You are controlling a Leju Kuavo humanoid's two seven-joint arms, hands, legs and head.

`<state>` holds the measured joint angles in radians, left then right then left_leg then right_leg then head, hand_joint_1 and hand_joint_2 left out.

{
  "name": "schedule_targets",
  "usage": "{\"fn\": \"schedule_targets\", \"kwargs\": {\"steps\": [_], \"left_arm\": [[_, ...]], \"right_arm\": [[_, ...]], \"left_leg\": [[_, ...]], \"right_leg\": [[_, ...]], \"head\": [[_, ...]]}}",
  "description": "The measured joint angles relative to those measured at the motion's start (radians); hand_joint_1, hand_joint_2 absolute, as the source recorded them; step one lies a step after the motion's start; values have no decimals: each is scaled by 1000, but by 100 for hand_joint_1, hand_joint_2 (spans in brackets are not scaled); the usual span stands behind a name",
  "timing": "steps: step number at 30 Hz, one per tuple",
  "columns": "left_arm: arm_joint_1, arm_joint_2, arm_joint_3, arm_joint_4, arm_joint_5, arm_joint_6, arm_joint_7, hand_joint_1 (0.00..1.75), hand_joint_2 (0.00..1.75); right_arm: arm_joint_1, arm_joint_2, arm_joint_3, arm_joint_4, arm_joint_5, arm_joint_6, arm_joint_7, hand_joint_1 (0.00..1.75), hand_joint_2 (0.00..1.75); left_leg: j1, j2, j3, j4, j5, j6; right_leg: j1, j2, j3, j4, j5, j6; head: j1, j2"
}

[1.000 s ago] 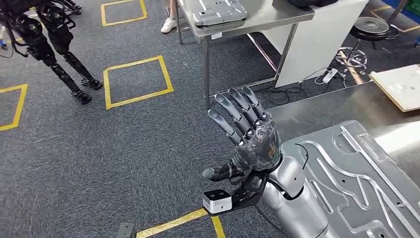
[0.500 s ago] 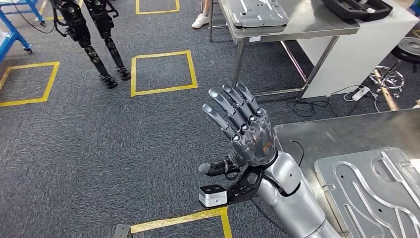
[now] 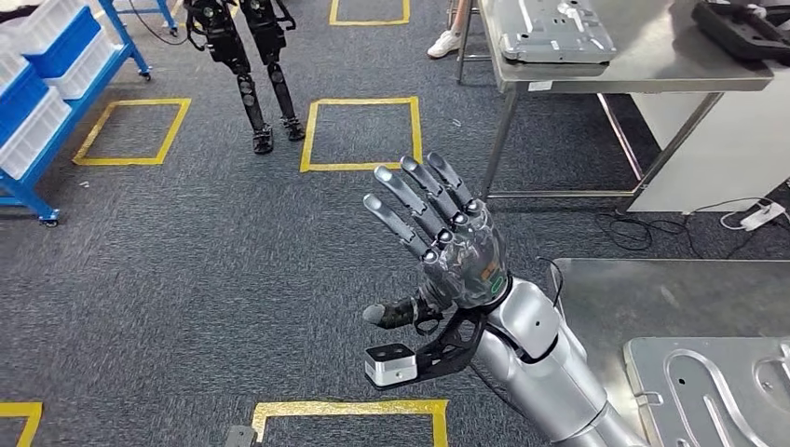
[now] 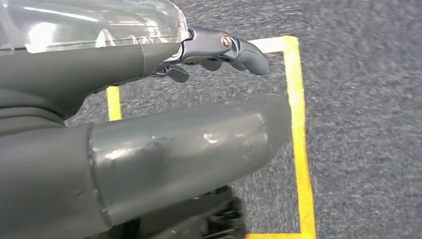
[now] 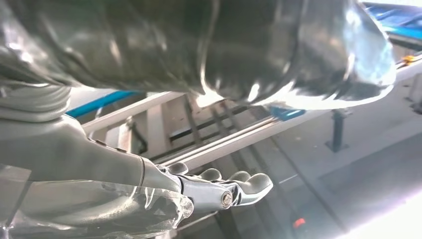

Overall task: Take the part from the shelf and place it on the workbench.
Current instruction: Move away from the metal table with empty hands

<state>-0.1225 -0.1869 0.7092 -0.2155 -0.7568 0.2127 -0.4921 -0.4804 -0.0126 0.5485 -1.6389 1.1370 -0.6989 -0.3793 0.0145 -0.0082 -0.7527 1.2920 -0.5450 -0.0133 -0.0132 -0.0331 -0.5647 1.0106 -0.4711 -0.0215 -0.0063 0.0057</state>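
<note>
Since the whole head view has swung leftward, a blue shelf rack (image 3: 42,102) now sits upper left, so the robot is probably turning for another pickup. One flat metal part (image 3: 717,391) already lies on the workbench (image 3: 643,289), lower right. Both right hand (image 3: 442,251) and left hand (image 4: 149,144) are spread, empty; the left wrist view adds yellow floor tape (image 4: 298,129).

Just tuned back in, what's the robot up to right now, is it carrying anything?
Nothing is being carried. The right hand is raised over the carpet with its fingers spread and holds nothing. A flat metal part lies on the steel workbench beside that arm. The left hand shows close up in its wrist view above a yellow floor marking, with no object visible in it. Another robot's legs stand farther off.
</note>
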Motion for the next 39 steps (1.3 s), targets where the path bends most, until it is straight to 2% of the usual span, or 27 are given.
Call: {"fn": "schedule_targets", "kwargs": {"steps": [1,2,4,5,6,8,9,11,13,14,15,16,17,18,20,22,24,26,28,30,31,32,33,34,36,37,39], "left_arm": [[1,0,0,0,0,0,0,0,0],[2,0,0,0,0,0,0,0,0],[0,0,0,0,-2,0,0,0,0],[-2,0,0,0,-3,1,0,0,0],[-3,0,0,0,-4,1,0,0,0],[-2,0,0,0,-5,2,0,0,0],[0,0,1,0,-5,2,0,0,0],[1,0,1,0,-6,3,0,0,0],[-1,-2,1,0,-6,3,0,0,0],[-2,-2,1,0,-6,3,1,0,0],[-2,-3,1,0,-6,3,1,0,0],[-1,-3,1,0,-6,3,2,0,0],[-1,-3,1,0,-5,3,3,0,0],[-1,-4,2,0,-4,4,4,0,0],[-2,-4,2,0,-3,4,7,0,0],[-3,-4,3,0,0,4,7,0,0],[0,-4,5,0,1,4,7,0,0],[2,-4,7,0,1,4,8,0,0],[0,-4,7,0,0,4,8,0,0],[-1,-4,7,0,0,4,8,0,0],[0,-4,7,0,0,4,8,0,0],[2,-4,7,0,0,4,8,0,0],[3,-4,7,0,0,4,8,0,0],[4,-4,7,0,0,4,9,0,0],[4,-4,7,0,0,4,9,0,0],[4,-4,8,0,0,4,9,0,0],[8,-3,8,0,0,4,9,0,0]], "right_arm": [[-1,0,2,2,0,0,4,0,0],[-4,0,5,3,1,0,10,0,0],[-12,-1,11,3,1,0,26,0,0],[-15,-1,13,3,2,0,32,0,0],[-18,-2,15,3,2,0,36,0,0],[-20,-4,17,3,3,0,41,0,0],[-21,-4,18,3,4,0,43,0,0],[-22,-6,20,2,8,-1,45,0,0],[-18,-13,20,1,12,-1,46,0,0],[-14,-16,20,2,14,-1,46,0,0],[-10,-19,20,2,15,-1,46,0,0],[-7,-21,20,2,16,-1,46,0,0],[-5,-22,20,2,17,-1,46,0,0],[-5,-23,20,2,17,-1,46,0,0],[-6,-23,20,2,18,-1,46,0,0],[-6,-25,21,3,18,-1,46,0,0],[-8,-25,21,3,19,0,46,0,0],[-10,-26,22,3,20,0,46,0,0],[-11,-26,22,4,20,0,46,0,0],[-10,-26,23,5,20,0,46,0,0],[-9,-26,23,6,21,0,46,0,0],[-9,-26,23,7,21,0,46,0,0],[-10,-26,23,7,21,0,46,0,0],[-10,-26,23,7,22,0,47,0,0],[-11,-27,23,7,23,0,48,0,0],[-11,-27,23,7,24,0,48,0,0],[-12,-27,23,7,25,0,49,0,0]], "left_leg": [[0,3,7,-12,16,-1],[0,10,35,-63,47,0],[-5,44,108,-199,99,8],[-9,57,131,-244,111,14],[-13,63,140,-265,112,20],[-16,46,139,-270,113,32],[-14,37,140,-274,115,38],[-10,20,143,-282,120,50],[-10,2,144,-284,122,58],[-10,-8,144,-283,121,59],[-11,-21,144,-282,121,60],[-11,-33,144,-280,121,60],[-11,-47,145,-277,120,59],[-11,-61,145,-274,119,58],[-12,-85,142,-269,116,51],[-11,-104,136,-267,117,40],[-7,-115,132,-267,118,28],[-9,-78,117,-233,95,19],[-9,-23,68,-126,38,13],[-5,-4,11,-7,-10,7],[-3,0,1,14,-10,5],[-2,4,16,-12,11,5],[-2,13,49,-73,44,6],[-4,33,88,-147,72,9],[-12,62,143,-251,101,20],[-17,66,149,-266,100,25],[-18,46,150,-271,104,36]], "right_leg": [[0,-12,1,1,-2,1],[0,-24,3,2,-5,3],[4,-43,7,7,-12,9],[6,-52,8,9,-16,13],[9,-59,9,10,-18,17],[10,-74,11,8,-20,25],[8,-69,13,10,-25,30],[3,-26,-8,58,-60,38],[0,20,-69,181,-122,41],[0,28,-103,245,-145,42],[0,30,-127,284,-149,42],[0,32,-134,288,-134,42],[0,34,-124,254,-101,40],[-1,42,-99,192,-59,38],[-4,80,-47,74,-8,33],[-2,101,-30,31,-2,29],[-2,83,-25,23,1,22],[-4,60,-16,13,4,9],[-1,34,-12,9,4,-1],[3,7,-12,11,1,-5],[5,-7,-12,12,-1,-5],[5,-19,-10,12,-4,-4],[5,-30,-8,13,-6,-2],[6,-40,-5,14,-10,1],[11,-57,0,15,-15,8],[14,-65,1,15,-17,12],[15,-77,4,13,-20,20]], "head": [[0,0],[0,0],[0,0],[0,0],[0,0],[1,0],[1,0],[1,0],[1,0],[1,0],[1,0],[1,0],[1,0],[1,0],[1,0],[1,0],[1,0],[0,0],[0,0],[-1,0],[-1,0],[-1,0],[-1,0],[-1,0],[0,0],[0,0],[0,0]]}}
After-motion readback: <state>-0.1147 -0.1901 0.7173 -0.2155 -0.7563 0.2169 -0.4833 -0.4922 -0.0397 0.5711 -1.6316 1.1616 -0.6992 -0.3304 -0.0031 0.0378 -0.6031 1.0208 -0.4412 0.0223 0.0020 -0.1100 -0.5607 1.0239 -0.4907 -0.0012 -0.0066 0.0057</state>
